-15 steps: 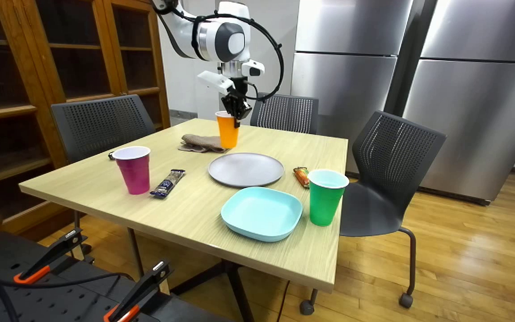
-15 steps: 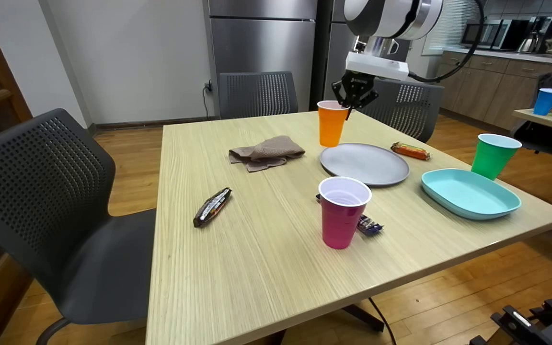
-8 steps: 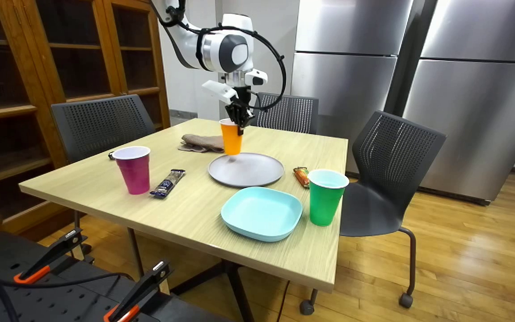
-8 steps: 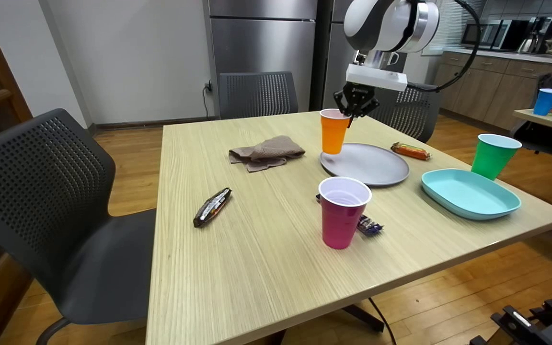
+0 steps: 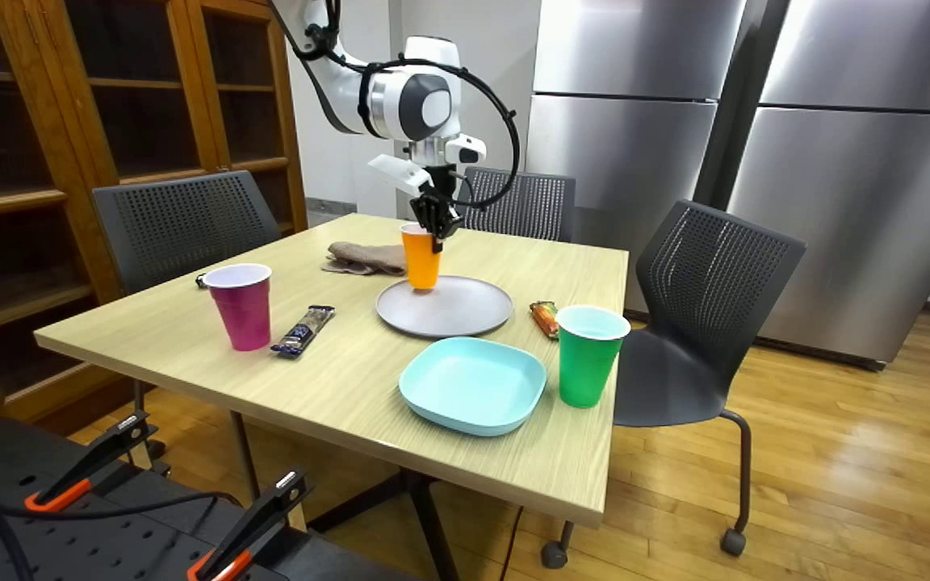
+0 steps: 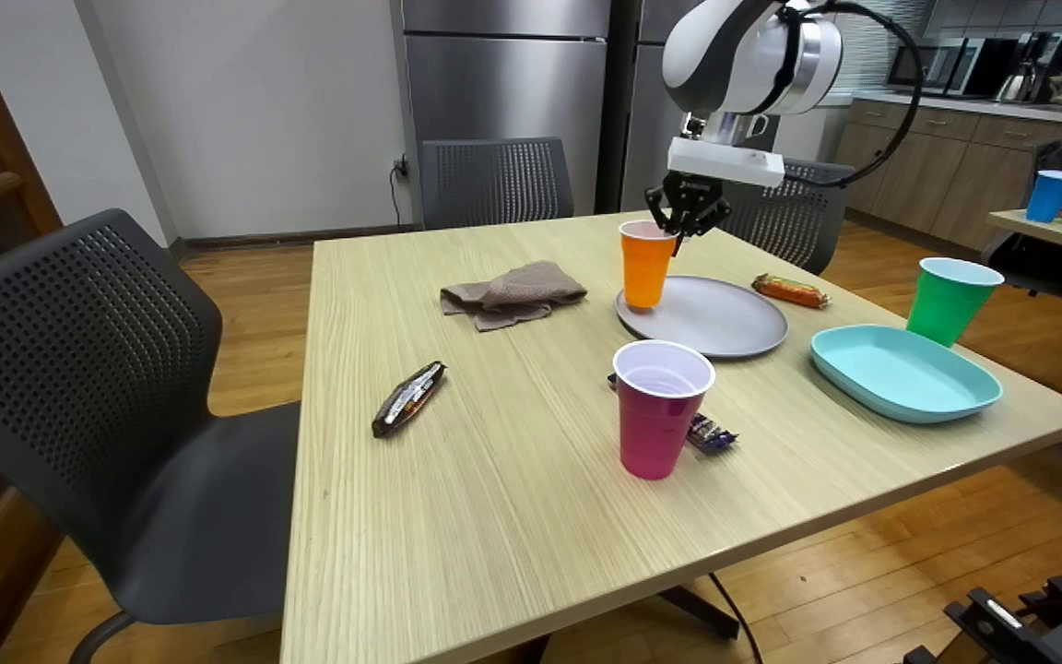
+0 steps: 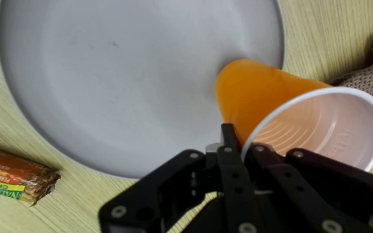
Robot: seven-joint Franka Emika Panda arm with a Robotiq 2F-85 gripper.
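My gripper is shut on the wall of an orange cup with a white inside. One finger presses the outside just under the rim; the other sits within the cup, partly seen through it. Held roughly upright, the orange cup is over the near-cloth edge of a round grey plate. Its base is very close to the plate, and I cannot tell whether they touch. In an exterior view the gripper comes down from above at the rim of the orange cup.
A brown cloth lies beside the plate. An orange-wrapped bar is on the plate's other side. Also on the table are a turquoise dish, a green cup, a magenta cup and dark bars. Chairs surround the table.
The gripper has come down with the orange cup and shifted slightly, from beside the plate's edge to over the plate. The grip and the other objects look the same.
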